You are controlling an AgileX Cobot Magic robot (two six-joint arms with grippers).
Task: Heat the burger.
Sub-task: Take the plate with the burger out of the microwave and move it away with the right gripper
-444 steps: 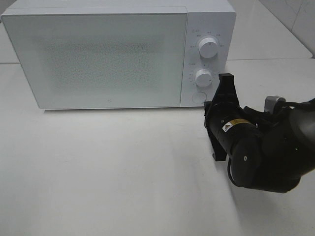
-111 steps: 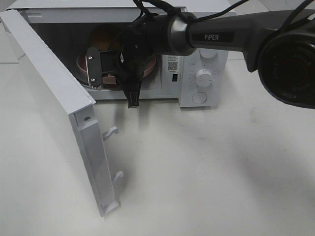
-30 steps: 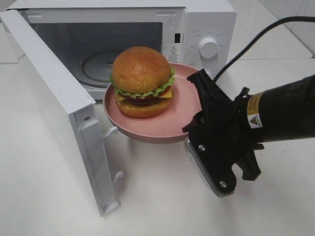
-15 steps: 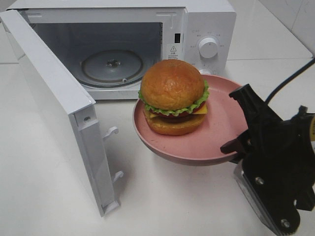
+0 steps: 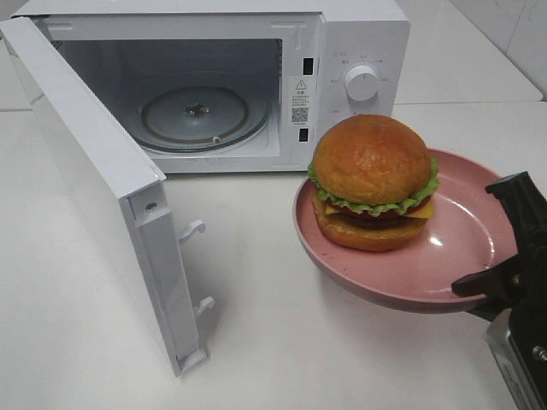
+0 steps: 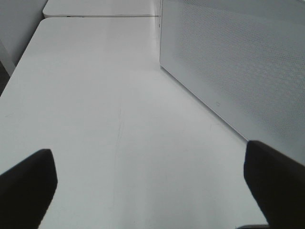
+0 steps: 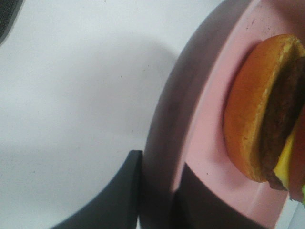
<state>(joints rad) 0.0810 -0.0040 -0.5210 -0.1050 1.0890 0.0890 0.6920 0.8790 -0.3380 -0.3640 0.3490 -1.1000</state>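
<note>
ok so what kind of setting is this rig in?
Probably a mock kitchen on a lab bench rather than a real one: a white microwave with its door open sits on a bare white table, and the right hand holds a pink plate with a burger.

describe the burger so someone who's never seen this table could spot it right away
Find the white microwave with its door swung open at the back of the table. In front of its knob panel, a pink plate is held up off the table, its rim pinched by the right gripper. The burger sits on that plate: domed brown bun, green lettuce, yellow cheese, the only food in view.
</note>
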